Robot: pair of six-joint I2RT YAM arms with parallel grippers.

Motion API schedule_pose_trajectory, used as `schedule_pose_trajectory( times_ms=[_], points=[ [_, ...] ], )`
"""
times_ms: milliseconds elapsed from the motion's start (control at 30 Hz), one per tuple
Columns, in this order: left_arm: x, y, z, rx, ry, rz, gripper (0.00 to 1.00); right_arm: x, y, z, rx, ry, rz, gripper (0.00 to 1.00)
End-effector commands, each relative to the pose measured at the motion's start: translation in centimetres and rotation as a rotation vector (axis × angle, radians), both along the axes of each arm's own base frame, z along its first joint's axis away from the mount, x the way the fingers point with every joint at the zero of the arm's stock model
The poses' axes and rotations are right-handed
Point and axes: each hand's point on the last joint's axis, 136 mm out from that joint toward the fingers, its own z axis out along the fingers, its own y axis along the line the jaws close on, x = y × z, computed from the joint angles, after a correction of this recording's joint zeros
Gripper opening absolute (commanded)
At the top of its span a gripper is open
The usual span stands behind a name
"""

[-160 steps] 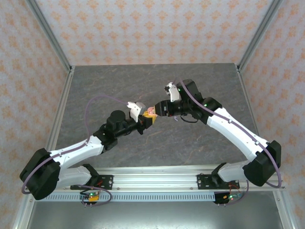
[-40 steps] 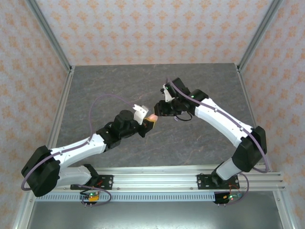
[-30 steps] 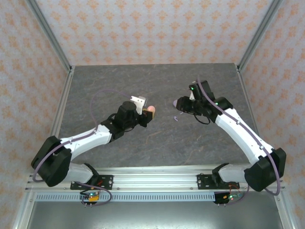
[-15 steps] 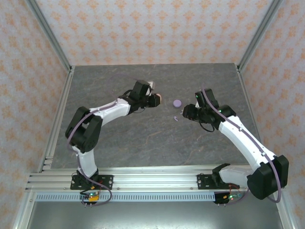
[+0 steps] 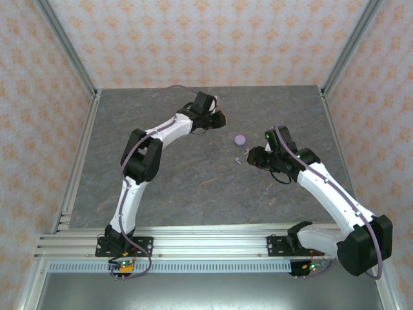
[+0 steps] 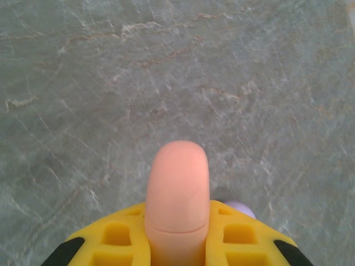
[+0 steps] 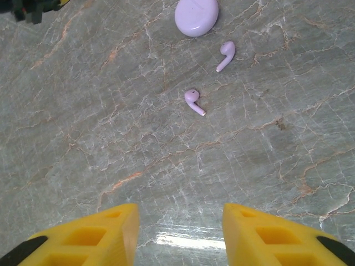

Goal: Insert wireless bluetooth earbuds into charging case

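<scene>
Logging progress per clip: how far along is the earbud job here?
Done, apparently: the salmon-pink case looks shut; its contents are hidden. In hand: the left gripper holds that case; the right gripper hangs open over the table. Left: both lilac earbuds lie loose near the lilac case, which looks shut.

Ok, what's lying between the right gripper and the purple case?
Two purple earbuds lie apart on the table, one nearer the right gripper, the other close to the purple case. The right wrist view shows it.
</scene>
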Motion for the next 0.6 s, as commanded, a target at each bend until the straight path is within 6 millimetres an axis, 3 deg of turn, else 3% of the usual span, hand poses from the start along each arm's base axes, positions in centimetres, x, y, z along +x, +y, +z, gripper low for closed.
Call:
schedule_pose_trajectory(
  times_ms=[0,333,567],
  points=[
    [1.1,0.6,-0.5,0.0,0.04,0.034,0.12,0.3,-0.1,0.0,0.007,-0.009,-0.01,0.45],
    [4.6,0.4,-3.7,0.006,0.079,0.068,0.12,0.2,0.1,-0.3,0.007,0.004,-0.002,0.45],
    [6.3,0.4,-4.9,-0.02,0.079,0.127,0.12,0.1,-0.1,-1.0,-0.009,0.032,-0.003,0.45]
  ],
)
